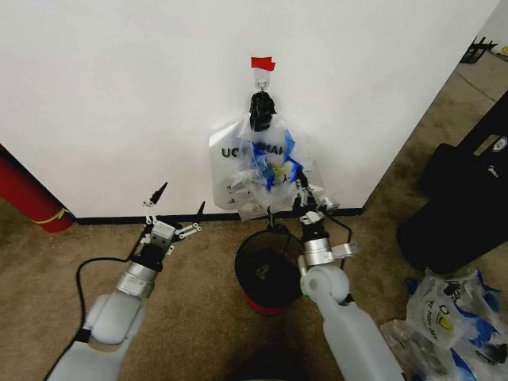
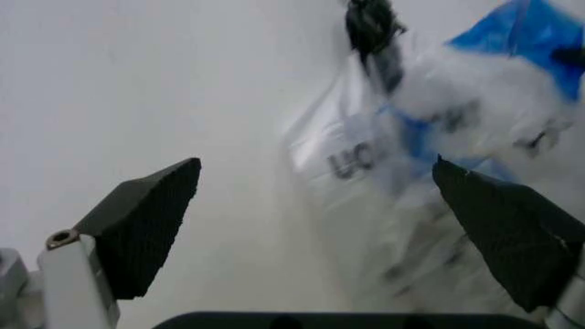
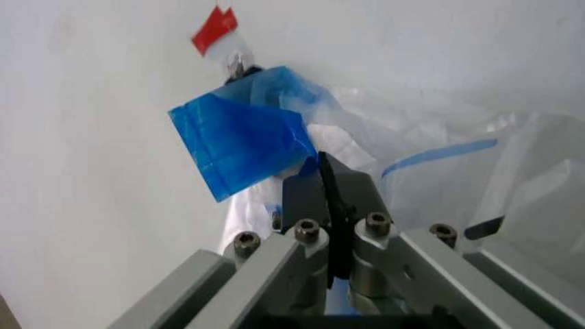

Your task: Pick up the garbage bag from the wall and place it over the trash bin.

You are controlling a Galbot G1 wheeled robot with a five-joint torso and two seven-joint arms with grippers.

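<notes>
The garbage bag, thin and whitish with blue parts, hangs from a black clip on a small hook on the white wall, under a red tape strip. My right gripper is at the bag's lower right side, its fingers shut on the plastic. In the right wrist view its pads are pressed together in front of the bag and a blue flap. My left gripper stands wide open to the left of the bag. The black mesh trash bin stands right below.
A black baseboard runs along the wall's foot. A red cylinder leans at the far left, and a large black case stands at the right. A bundle of printed bags lies on the carpet at the lower right.
</notes>
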